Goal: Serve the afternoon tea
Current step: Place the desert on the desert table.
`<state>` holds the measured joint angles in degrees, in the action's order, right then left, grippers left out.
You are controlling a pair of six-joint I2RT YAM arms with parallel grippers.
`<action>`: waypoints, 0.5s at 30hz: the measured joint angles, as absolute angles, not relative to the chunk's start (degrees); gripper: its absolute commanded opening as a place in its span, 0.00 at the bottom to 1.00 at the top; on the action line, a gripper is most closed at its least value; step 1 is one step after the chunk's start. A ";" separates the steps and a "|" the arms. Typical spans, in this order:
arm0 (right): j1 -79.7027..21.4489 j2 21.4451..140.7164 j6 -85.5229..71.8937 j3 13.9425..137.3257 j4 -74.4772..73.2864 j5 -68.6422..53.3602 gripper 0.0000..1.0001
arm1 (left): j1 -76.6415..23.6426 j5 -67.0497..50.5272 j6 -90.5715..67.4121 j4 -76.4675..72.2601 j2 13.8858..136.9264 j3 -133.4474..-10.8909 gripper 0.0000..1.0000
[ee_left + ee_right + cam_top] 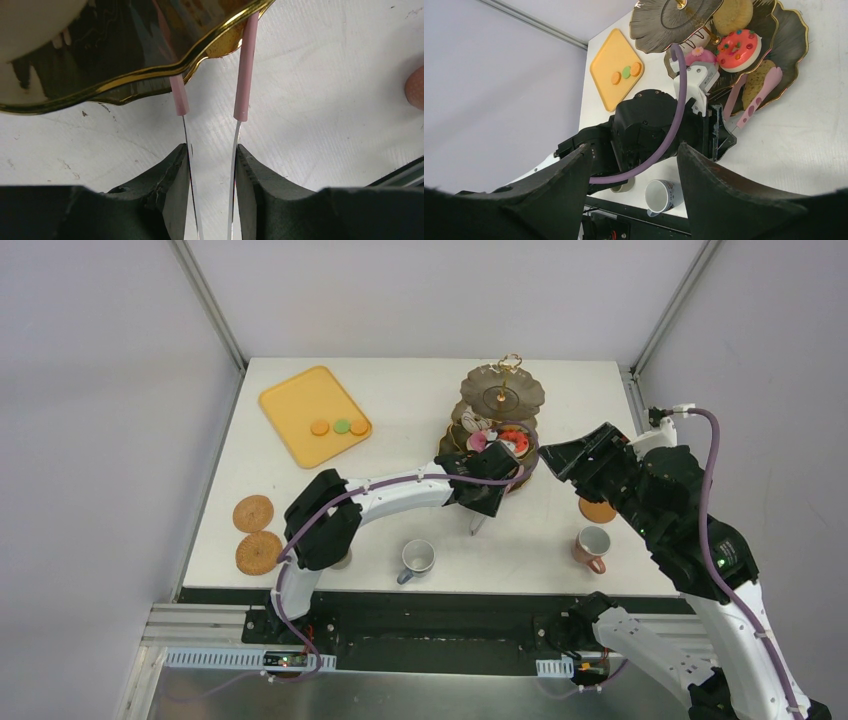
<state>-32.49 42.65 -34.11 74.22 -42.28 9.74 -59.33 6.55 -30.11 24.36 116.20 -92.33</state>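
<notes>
- The white table (420,390) holds all the things.
- The dark stand (502,390) has three plates with gold rims. It is right in front of the left gripper (212,150).
- On its lower plates are a red doughnut (739,45) with sprinkles, a pink doughnut (701,55) and small yellow cakes (734,15). The top plate has no food on it.
- The yellow-orange tray (290,400) is far off to the left of the left gripper. In it are two orange macarons (319,427) with a green macaron (342,426) between them.
- The left gripper is partly closed and pinches the metal arms of the tongs (246,70). The pink tips reach onto the bottom plate, one on each side of a yellow cake.
- The right gripper (634,147) is wide open and holds nothing. It hangs just to the right of the stand.
- The grey-blue mug (417,559) is behind the left gripper, near the arm bases. It looks empty.
- The pink mug (592,545) is close behind the right gripper, next to a brown coaster (598,511).
- Two more coasters (253,513) lie far left of the left gripper, by the table edge.
- The grey-blue mug has dark marks on its side, too small to read.
</notes>
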 measured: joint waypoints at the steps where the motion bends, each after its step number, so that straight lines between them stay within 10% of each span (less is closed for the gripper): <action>1: -32.49 42.63 -34.11 74.22 -42.28 9.67 0.66 | -59.33 6.55 -29.93 24.12 116.07 -92.16 0.36; 15: -32.49 42.65 -34.46 73.14 -41.82 8.93 0.66 | -60.07 7.40 -28.10 22.55 110.21 -88.68 0.36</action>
